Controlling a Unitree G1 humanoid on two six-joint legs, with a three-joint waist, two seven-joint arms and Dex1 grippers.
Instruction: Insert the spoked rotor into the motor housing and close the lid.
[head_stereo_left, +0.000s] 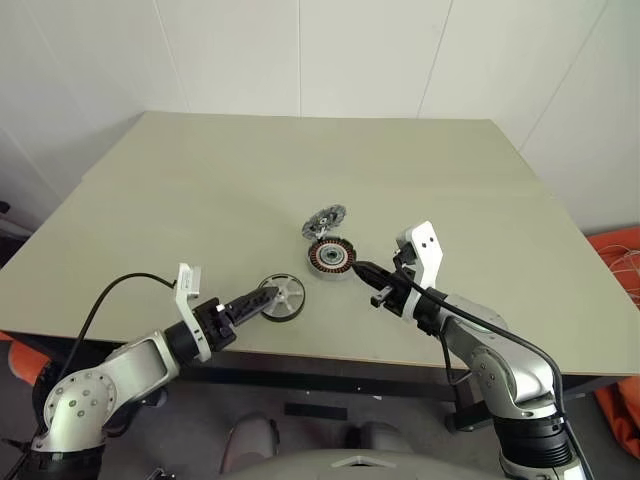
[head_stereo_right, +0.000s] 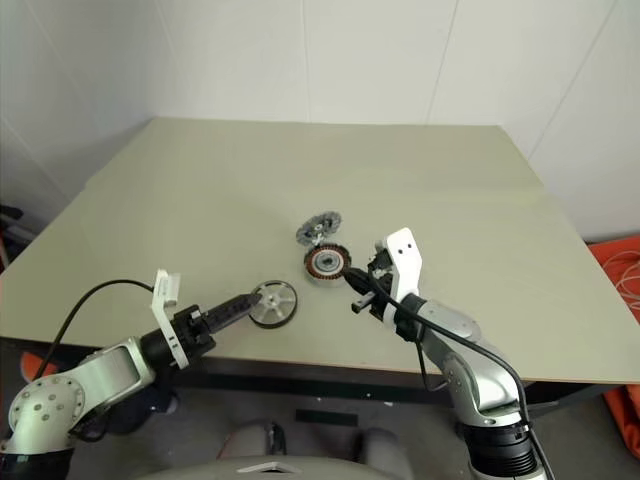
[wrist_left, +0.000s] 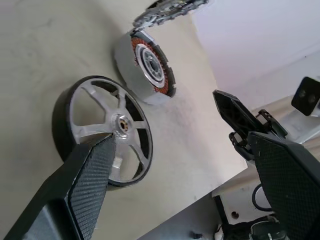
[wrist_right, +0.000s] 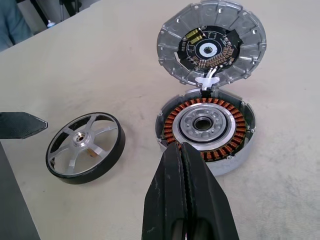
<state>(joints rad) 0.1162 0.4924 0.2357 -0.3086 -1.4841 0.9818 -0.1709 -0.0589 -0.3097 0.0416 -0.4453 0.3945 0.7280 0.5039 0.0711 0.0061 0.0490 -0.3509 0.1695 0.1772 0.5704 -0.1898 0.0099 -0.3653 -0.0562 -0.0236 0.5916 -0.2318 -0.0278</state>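
The spoked rotor (head_stereo_left: 284, 297) lies flat on the table, dark rim with silvery spokes. My left gripper (head_stereo_left: 262, 299) is open wide right at its near-left edge; one finger (wrist_left: 92, 167) overlaps the rim and the other (wrist_left: 285, 170) stands well clear. The motor housing (wrist_right: 205, 127), with copper windings round a silver centre, sits just beyond and to the right of the rotor. The lid (wrist_right: 212, 42) is propped open behind it, with its circuit side showing and white wires joining the two. My right gripper (head_stereo_left: 360, 268) is shut and empty, its tips (wrist_right: 184, 150) close to the housing's near-right side.
The beige table (head_stereo_left: 200, 180) stretches far behind the parts, with white walls beyond. Its front edge runs just under both arms. An orange object (head_stereo_left: 622, 250) lies on the floor off the table's right side.
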